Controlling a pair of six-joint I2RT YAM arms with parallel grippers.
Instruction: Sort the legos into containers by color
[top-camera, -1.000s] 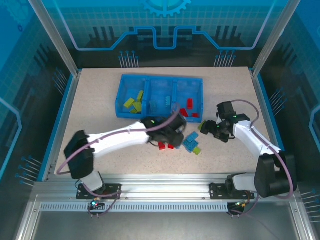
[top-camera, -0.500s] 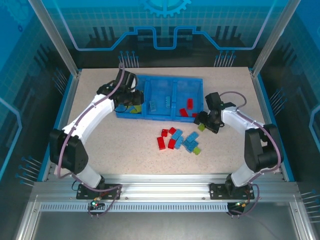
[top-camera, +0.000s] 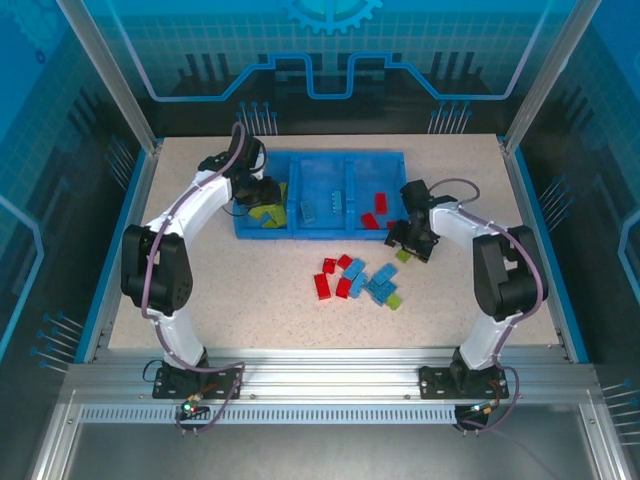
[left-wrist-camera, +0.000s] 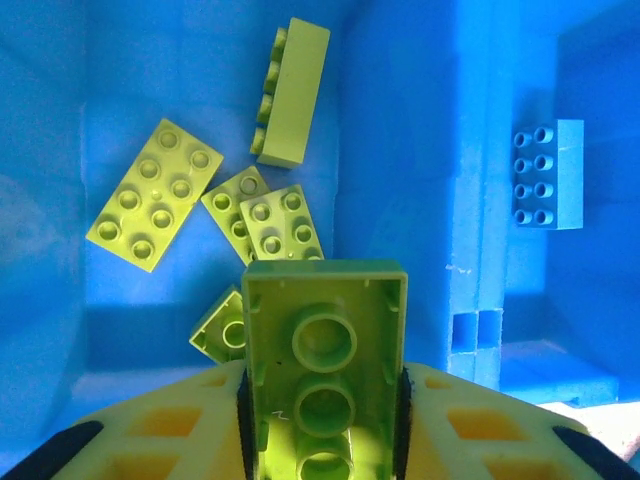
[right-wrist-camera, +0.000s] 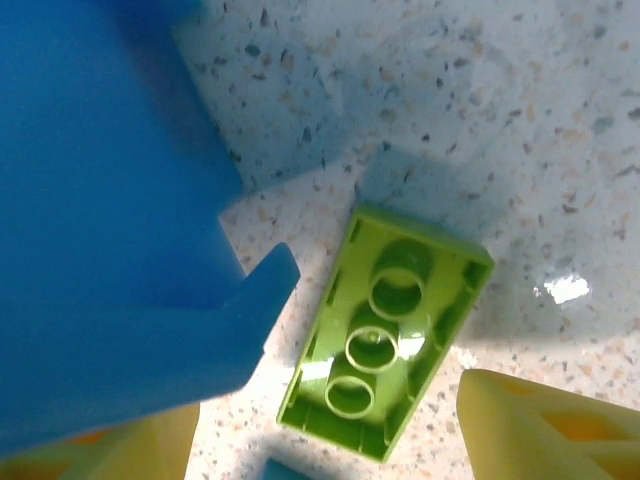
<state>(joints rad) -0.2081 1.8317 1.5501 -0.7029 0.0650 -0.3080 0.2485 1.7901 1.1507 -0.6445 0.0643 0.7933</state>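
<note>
Roughly half is judged sorted. 1 green brick (left-wrist-camera: 325, 365) is gripped by the left jaws; the right jaws are open, empty.

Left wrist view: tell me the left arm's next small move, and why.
Probably open the left gripper and drop the yellow-green plastic studded brick. It is clamped between the fingers above the blue plastic tray's left compartment, where other yellow-green bricks lie.
</note>
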